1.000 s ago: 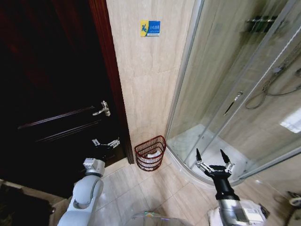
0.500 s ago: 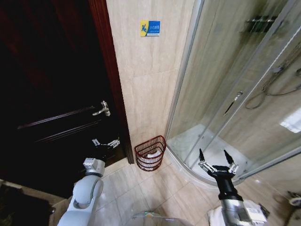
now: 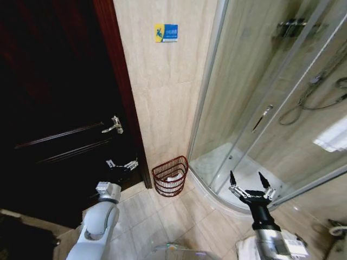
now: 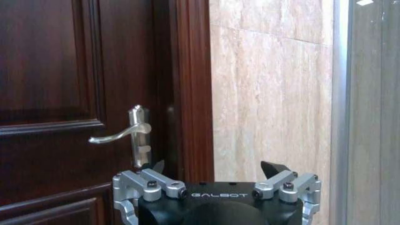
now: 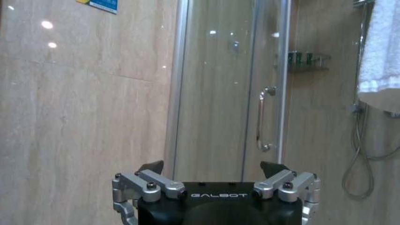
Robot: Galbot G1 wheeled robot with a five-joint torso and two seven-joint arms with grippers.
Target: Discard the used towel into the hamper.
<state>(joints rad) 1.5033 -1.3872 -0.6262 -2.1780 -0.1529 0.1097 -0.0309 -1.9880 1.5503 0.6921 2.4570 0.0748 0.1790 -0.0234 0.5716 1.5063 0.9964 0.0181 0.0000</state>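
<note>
The hamper (image 3: 170, 176), a small reddish-brown ribbed basket, stands on the floor against the beige wall, between the door frame and the shower enclosure. Some white cloth (image 3: 174, 177) lies inside it; I cannot tell whether it is the used towel. A white towel (image 3: 332, 141) hangs behind the shower glass at the far right, and the right wrist view also catches this towel (image 5: 380, 47). My left gripper (image 3: 122, 164) is open and empty, left of the hamper by the dark door. My right gripper (image 3: 246, 177) is open and empty in front of the shower's curved sill.
A dark wooden door (image 3: 59, 135) with a silver lever handle (image 4: 122, 136) fills the left. The glass shower enclosure (image 3: 255, 97) with a vertical handle (image 5: 262, 119) takes the right. Beige tiled floor (image 3: 162, 222) lies open between me and the hamper.
The whole head view has shifted a little, so the wall, door and hamper sit further left. My right gripper edged slightly right. Both grippers stayed open.
</note>
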